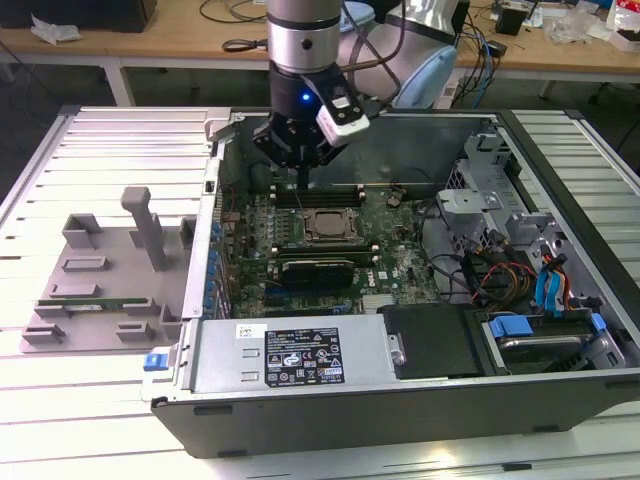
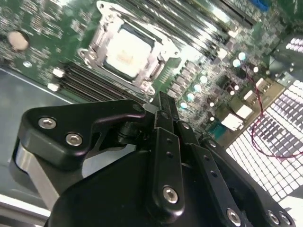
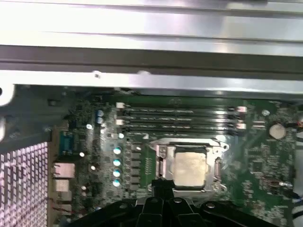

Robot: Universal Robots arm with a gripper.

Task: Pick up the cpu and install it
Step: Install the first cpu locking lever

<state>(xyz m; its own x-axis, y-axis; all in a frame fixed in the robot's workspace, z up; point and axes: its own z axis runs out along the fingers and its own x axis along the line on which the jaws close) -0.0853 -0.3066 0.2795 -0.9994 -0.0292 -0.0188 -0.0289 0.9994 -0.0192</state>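
fingers of my black gripper (image 1: 301, 172) look pressed together with nothing between them, judging by the second wrist view, where the black fingers (image 2: 163, 106) run side by side to a narrow tip. the gripper (image 2: 163, 101) hangs over the green motherboard (image 1: 330, 235) inside the open grey computer case (image 1: 400, 390), just beside the memory slots (image 1: 320, 193) on the far side of the socket. the small square cpu with its silvery-grey metal top (image 1: 327, 224) sits flat inside the metal-framed socket (image 1: 327, 226), near the board's middle, apart from the gripper. in the second wrist view i see the cpu (image 2: 126, 53) pale and level within the socket frame (image 2: 102, 35), just beyond the fingertips. in the first wrist view the cpu (image 3: 190, 166) lies in the frame with the gripper (image 3: 163, 187) beside its edge, not touching as far as i can tell, and the four long memory slots (image 3: 180, 118) run parallel beyond it. a row of small silver capacitors (image 3: 116, 161) stands beside the socket. on the exterior view's left, a grey plastic fixture tray (image 1: 105, 280) rests on the pale slatted table (image 1: 60, 420), well apart from the case.
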